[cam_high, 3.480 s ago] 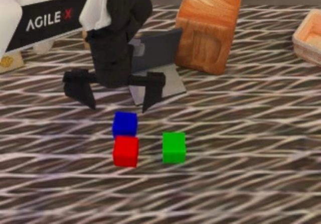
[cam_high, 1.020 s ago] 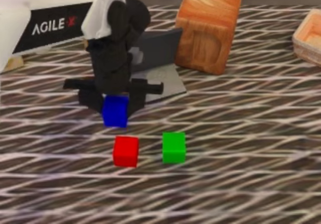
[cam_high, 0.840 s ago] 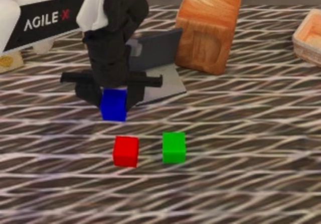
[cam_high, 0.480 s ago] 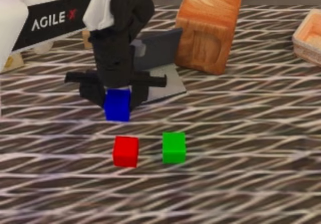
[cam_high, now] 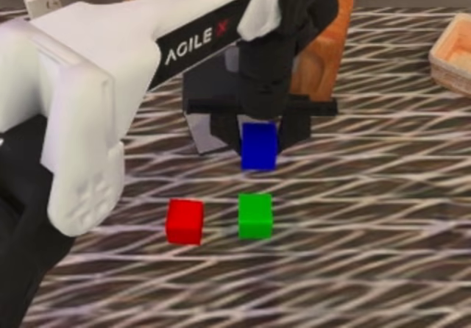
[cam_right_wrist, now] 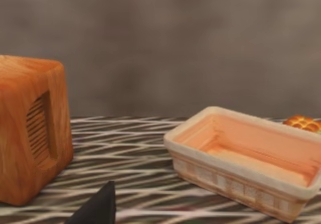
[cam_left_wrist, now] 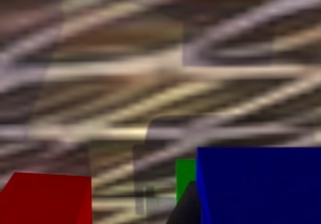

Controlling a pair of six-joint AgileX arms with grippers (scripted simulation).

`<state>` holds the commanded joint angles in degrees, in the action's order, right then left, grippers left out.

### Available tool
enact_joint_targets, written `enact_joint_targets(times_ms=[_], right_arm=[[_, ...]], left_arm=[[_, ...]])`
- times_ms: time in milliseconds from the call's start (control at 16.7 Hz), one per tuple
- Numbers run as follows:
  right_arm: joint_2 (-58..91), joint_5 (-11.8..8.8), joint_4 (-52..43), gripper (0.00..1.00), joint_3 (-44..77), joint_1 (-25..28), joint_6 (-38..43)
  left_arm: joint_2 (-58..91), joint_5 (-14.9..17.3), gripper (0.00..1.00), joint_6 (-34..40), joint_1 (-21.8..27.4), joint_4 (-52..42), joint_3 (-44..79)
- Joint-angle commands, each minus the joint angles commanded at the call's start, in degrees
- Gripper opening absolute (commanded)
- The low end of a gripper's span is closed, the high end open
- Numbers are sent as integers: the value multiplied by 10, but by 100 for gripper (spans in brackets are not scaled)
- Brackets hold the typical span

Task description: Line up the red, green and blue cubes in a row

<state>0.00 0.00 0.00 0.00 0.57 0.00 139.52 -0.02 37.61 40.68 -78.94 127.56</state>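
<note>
My left gripper is shut on the blue cube and holds it off the table, just behind the green cube. The red cube sits on the table to the green cube's left, a small gap between them. In the left wrist view the blue cube fills the near corner against a dark fingertip. Beyond it show a sliver of the green cube and the red cube. My right arm is out of the top view; its wrist view shows only one dark fingertip.
A large rounded wooden block stands behind the left gripper, partly hidden by the arm. A dark grey flat object lies left of it. A pale basket sits at the right edge, also seen as the basket beside the block.
The left gripper closed on the blue cube behind the red one and lifted it. It has since carried it right, from behind the red cube to behind the green cube.
</note>
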Motion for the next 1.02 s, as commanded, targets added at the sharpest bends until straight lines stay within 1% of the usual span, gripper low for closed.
enact_joint_targets(times_ms=[240,420,540,840,1020], right_arm=[[0,0,0,100,0,0,0],[0,0,0,100,0,0,0],[0,0,0,100,0,0,0],[0,0,0,100,0,0,0],[0,0,0,100,0,0,0]], left_arm=[[78,2,0,78,64,-75,167],[112,2,0,117,95,-108,234],[119,2,0,126,102,-115,248],[117,2,0,124,99,-112,245],[109,1,0,124,100,-76,204]])
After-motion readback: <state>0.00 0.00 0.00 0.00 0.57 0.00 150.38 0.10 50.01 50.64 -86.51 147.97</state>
